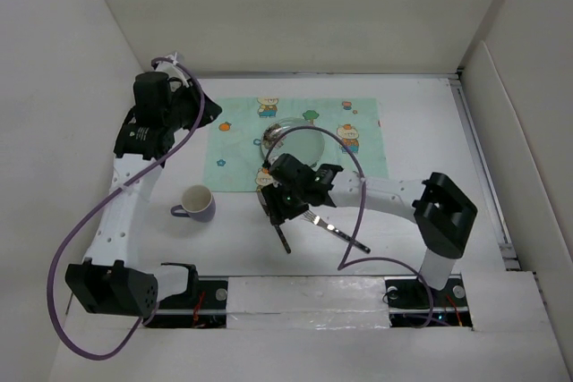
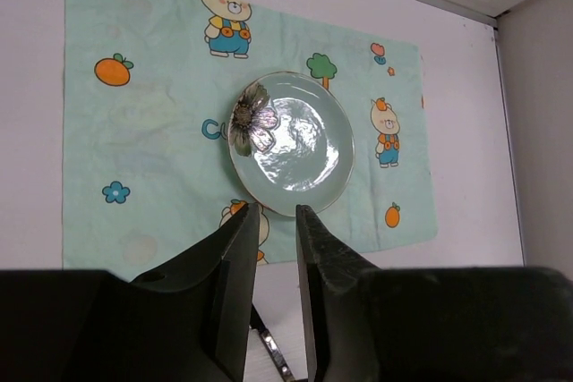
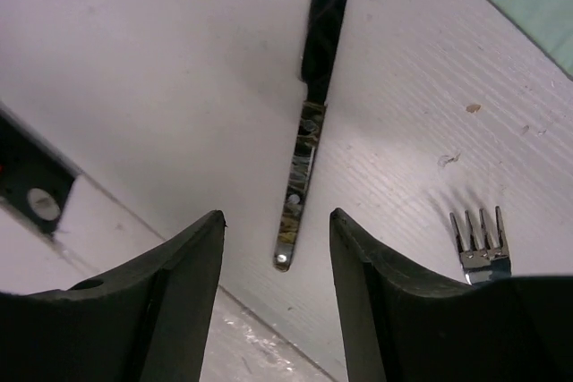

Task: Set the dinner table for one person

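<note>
On the white dinner table point(image 1: 421, 131) lies a mint-green cartoon-print placemat point(image 1: 237, 145) with a pale round plate point(image 1: 304, 145) on it; both show in the left wrist view, placemat point(image 2: 152, 131) and plate point(image 2: 300, 149). A knife point(image 1: 283, 237) and a fork point(image 1: 338, 231) lie on the table in front of the placemat. My right gripper point(image 1: 279, 212) is open just above the knife, whose handle end lies between the fingertips point(image 3: 277, 221). The fork's tines point(image 3: 479, 234) are to the right. My left gripper point(image 1: 183, 87) is raised high, empty, jaws only slightly apart point(image 2: 277, 212).
A lilac mug point(image 1: 197, 203) stands on the table left of the knife, in front of the placemat's left corner. White walls enclose the table on the left, back and right. A purple cable point(image 1: 354, 221) loops over the right arm near the fork.
</note>
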Motion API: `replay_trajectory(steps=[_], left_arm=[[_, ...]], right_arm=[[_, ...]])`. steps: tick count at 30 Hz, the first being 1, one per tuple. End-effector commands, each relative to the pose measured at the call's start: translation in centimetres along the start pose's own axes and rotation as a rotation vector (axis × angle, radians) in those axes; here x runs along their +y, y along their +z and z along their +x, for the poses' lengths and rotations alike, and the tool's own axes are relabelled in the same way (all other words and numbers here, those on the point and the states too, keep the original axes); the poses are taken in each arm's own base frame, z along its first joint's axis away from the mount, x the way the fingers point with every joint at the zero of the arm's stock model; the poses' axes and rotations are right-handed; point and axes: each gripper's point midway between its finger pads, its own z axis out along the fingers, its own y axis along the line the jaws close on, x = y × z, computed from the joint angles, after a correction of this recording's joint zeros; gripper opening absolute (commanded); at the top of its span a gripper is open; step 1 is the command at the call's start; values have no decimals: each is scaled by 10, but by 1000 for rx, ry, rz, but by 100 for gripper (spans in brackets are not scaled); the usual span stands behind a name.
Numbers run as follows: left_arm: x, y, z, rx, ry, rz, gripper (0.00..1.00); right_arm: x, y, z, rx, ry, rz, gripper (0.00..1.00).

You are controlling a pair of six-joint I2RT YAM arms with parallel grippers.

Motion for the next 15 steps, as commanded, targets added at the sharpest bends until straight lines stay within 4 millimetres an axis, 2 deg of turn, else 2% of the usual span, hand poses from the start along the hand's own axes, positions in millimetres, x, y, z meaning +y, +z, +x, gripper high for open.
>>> replay_trajectory(steps=[1,7,10,11,12,15], left_arm=[[-10,-5,-17,-45,34,22,21],[-9,-2,-14,-41,28,27,22],[-8,-2,-11,-37,24,29,22],[-7,-1,-8,-31,21,28,22],[-6,-1,-8,-33,23,27,22],[-5,-2,-4,-31,15,30,22]], right_arm=[[2,8,-1,7,-54,42,56],[-2,40,22,75,-96,124,52],[0,46,33,93,-106,140,50],[-6,48,31,80,-105,172,47],[-5,50,36,88,-113,184,36],[-10,49,45,93,-115,235,19]])
